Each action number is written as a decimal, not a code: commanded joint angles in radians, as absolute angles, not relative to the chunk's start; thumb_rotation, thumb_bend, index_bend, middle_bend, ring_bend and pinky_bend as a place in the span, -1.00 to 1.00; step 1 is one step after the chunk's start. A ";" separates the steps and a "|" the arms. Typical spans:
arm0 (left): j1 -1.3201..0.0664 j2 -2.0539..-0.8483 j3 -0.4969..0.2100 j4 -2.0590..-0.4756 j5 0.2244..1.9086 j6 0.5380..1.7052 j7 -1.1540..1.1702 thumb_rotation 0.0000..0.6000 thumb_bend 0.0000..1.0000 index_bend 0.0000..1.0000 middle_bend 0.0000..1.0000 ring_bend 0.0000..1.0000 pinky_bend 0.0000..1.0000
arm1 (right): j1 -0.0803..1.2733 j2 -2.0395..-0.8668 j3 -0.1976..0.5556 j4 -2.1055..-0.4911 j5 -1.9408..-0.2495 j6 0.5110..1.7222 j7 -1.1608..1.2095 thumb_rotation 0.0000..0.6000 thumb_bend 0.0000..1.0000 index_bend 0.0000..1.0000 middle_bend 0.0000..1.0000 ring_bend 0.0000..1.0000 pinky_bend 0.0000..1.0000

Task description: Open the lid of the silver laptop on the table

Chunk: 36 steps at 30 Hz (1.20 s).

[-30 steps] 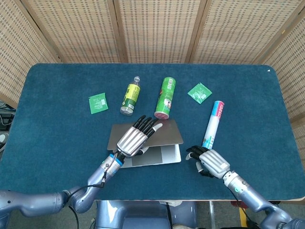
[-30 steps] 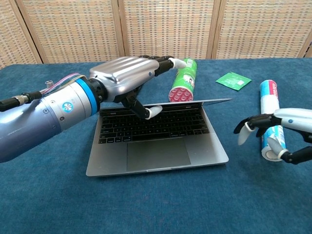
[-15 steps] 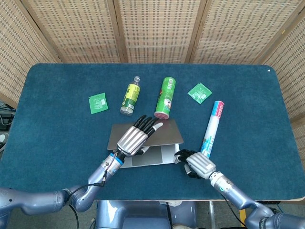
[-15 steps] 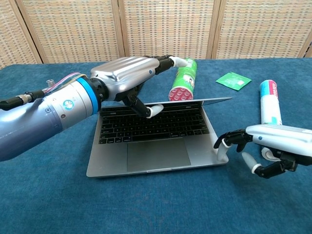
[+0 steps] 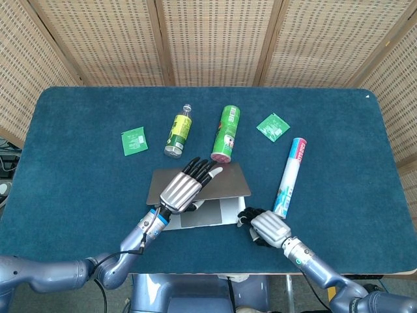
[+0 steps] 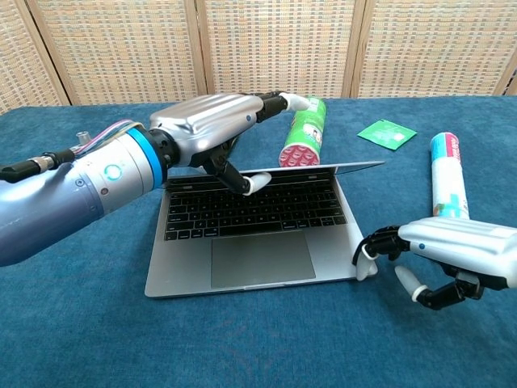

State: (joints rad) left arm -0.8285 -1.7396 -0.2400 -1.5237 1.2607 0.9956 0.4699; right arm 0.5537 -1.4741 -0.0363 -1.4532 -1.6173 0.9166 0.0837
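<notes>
The silver laptop (image 5: 225,184) (image 6: 250,212) lies near the table's front edge with its lid raised partway, so the keyboard shows in the chest view. My left hand (image 5: 182,189) (image 6: 208,129) grips the lid's left front edge, with its fingers laid over the top and its thumb underneath. My right hand (image 5: 264,226) (image 6: 443,250) sits low on the table at the base's front right corner. Its fingers are apart and one fingertip touches that corner.
A green can (image 5: 226,134) (image 6: 305,133) lies just behind the laptop, with a yellow bottle (image 5: 178,130) to its left. A blue-and-white tube (image 5: 291,171) (image 6: 448,182) lies right of the laptop, close to my right hand. Green packets (image 5: 133,140) (image 5: 273,126) lie further back.
My right hand has moved left across the table from beside the tube to the laptop's front right corner. The left hand and the lid have barely moved.
</notes>
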 commanded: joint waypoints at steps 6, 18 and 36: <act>-0.836 -1.737 -0.242 -1.526 1.252 1.002 0.472 1.00 -0.17 -1.00 -1.00 -1.00 -1.00 | 0.559 -1.475 -0.041 -1.472 -1.581 0.891 0.001 1.00 0.92 -0.29 -0.39 -0.65 -0.41; -0.855 -1.698 -0.278 -1.474 1.242 1.026 0.490 1.00 -0.17 -1.00 -1.00 -1.00 -1.00 | 0.572 -1.471 -0.041 -1.492 -1.558 0.878 -0.036 1.00 0.92 -0.29 -0.39 -0.64 -0.41; -0.868 -1.619 -0.343 -1.341 1.129 1.002 0.459 1.00 -0.18 -1.00 -1.00 -1.00 -1.00 | 0.588 -1.463 -0.043 -1.512 -1.524 0.857 -0.123 1.00 0.91 -0.28 -0.37 -0.65 -0.41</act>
State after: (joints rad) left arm -0.8638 -1.6215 -0.3383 -1.3612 1.1417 1.0134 0.4720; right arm 0.5865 -1.4623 -0.0430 -1.5112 -1.5267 0.8596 -0.1200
